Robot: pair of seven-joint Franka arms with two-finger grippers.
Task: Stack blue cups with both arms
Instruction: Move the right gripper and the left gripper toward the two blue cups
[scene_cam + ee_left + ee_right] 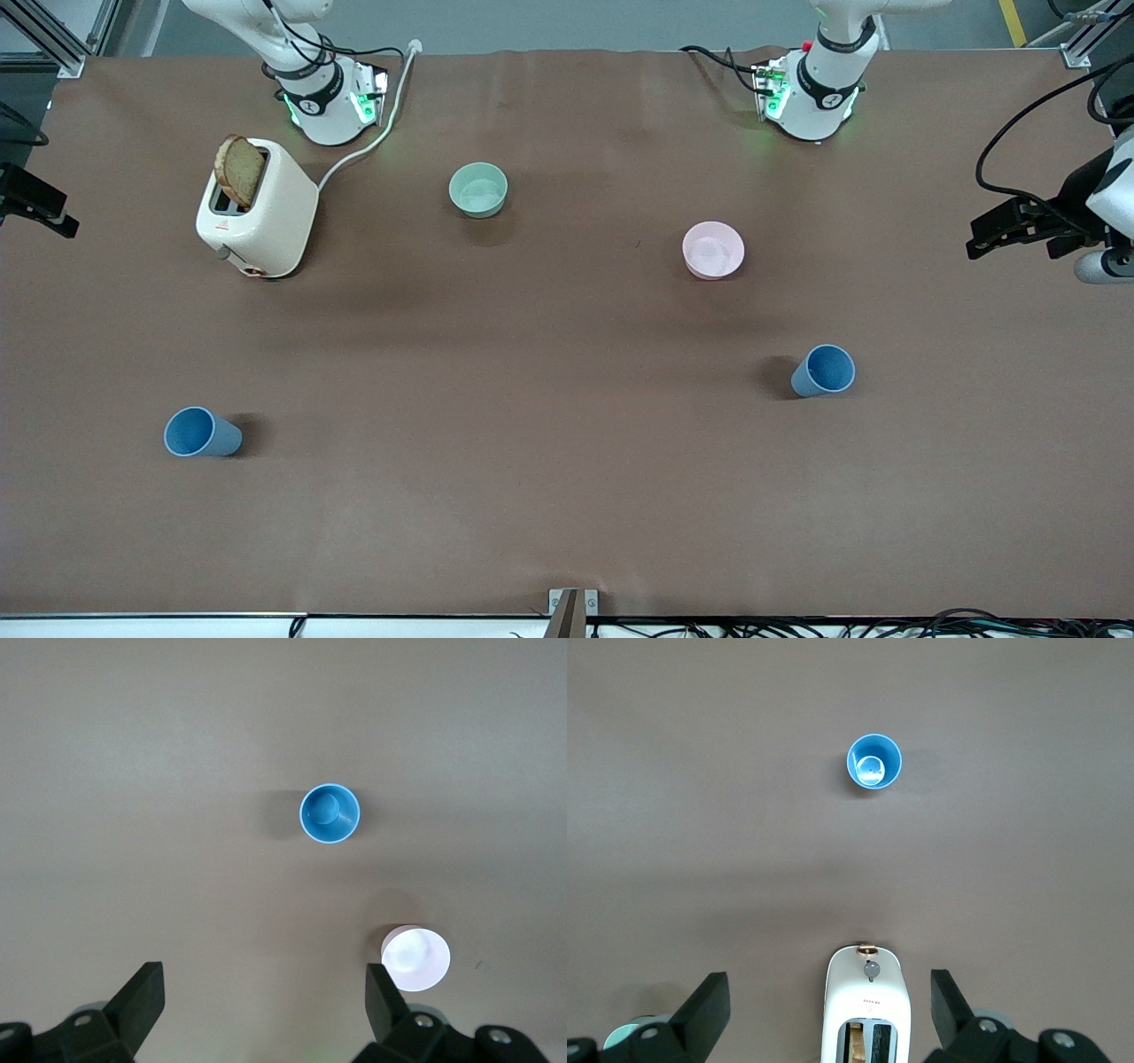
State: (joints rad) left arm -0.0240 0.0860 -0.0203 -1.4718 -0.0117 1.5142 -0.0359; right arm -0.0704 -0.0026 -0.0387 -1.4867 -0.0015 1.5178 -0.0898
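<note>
Two blue cups stand upright, mouths up, far apart on the brown table. One cup [202, 433] is toward the right arm's end and also shows in the right wrist view [874, 762]. The other cup [824, 370] is toward the left arm's end and also shows in the left wrist view [330, 813]. My left gripper [263, 1001] is open and empty, high over the table beside the pink bowl. My right gripper [828, 1001] is open and empty, high over the toaster. Both are well away from the cups.
A white toaster [257, 208] with a slice of bread stands near the right arm's base, its cord running to the table's edge. A pale green bowl [478, 189] and a pink bowl [713, 249] sit farther from the front camera than the cups.
</note>
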